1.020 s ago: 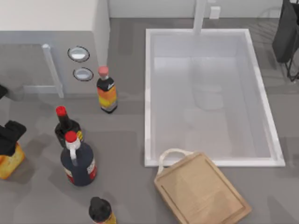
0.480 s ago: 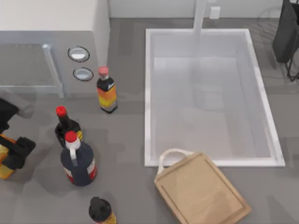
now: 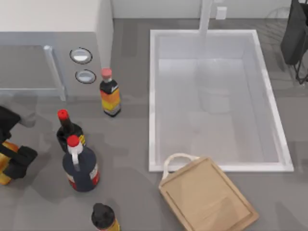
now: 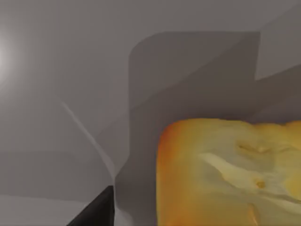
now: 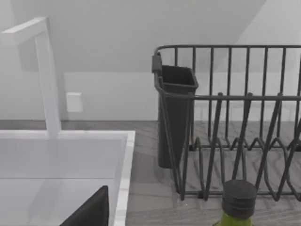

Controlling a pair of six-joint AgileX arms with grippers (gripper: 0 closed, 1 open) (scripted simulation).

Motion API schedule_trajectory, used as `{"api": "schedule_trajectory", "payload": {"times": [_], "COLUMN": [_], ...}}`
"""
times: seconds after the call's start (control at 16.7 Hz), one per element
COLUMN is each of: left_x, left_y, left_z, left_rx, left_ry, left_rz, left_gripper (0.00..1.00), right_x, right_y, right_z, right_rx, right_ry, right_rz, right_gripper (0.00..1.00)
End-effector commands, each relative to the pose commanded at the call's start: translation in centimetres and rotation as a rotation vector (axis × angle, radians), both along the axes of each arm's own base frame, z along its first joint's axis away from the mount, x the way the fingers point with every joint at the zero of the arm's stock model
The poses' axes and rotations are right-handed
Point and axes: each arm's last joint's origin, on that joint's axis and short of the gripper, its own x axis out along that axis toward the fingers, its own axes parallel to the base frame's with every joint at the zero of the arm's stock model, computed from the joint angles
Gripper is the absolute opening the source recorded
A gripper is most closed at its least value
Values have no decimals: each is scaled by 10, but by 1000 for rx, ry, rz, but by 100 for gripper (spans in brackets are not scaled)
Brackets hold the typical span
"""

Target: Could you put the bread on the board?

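The white rectangular sink basin set in the grey counter holds nothing, and the light tan wooden cutting board with its whitish loop handle lies bare just in front of it. The golden-yellow bread chunk sits at the counter's far left edge, between the black fingers of the left end effector, which straddle it; whether they press on it I cannot tell. The left wrist view shows the bread's toasted orange edge and porous crumb up close. The right wrist view shows a dark wire dish rack with an empty cutlery cup, and a green bottle's grey cap.
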Motion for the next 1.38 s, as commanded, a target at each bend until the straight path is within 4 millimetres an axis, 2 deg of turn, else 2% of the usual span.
{"api": "schedule_trajectory", "payload": {"times": [0.66,1.26,1.38], "left_x": [0,0,3], "left_y": [0,-1,0], "left_z": [0,2,11], "left_rx": [0,0,1], "left_ry": [0,-3,-7], "left_rz": [0,-2,-2], "left_gripper": [2,0,0], "right_x": [0,0,0], "right_y": [0,0,0], "right_z": [0,0,0], "right_rx": [0,0,0], "right_ry": [0,0,0], "right_rz": [0,0,0], "right_gripper": [100,100,100]}}
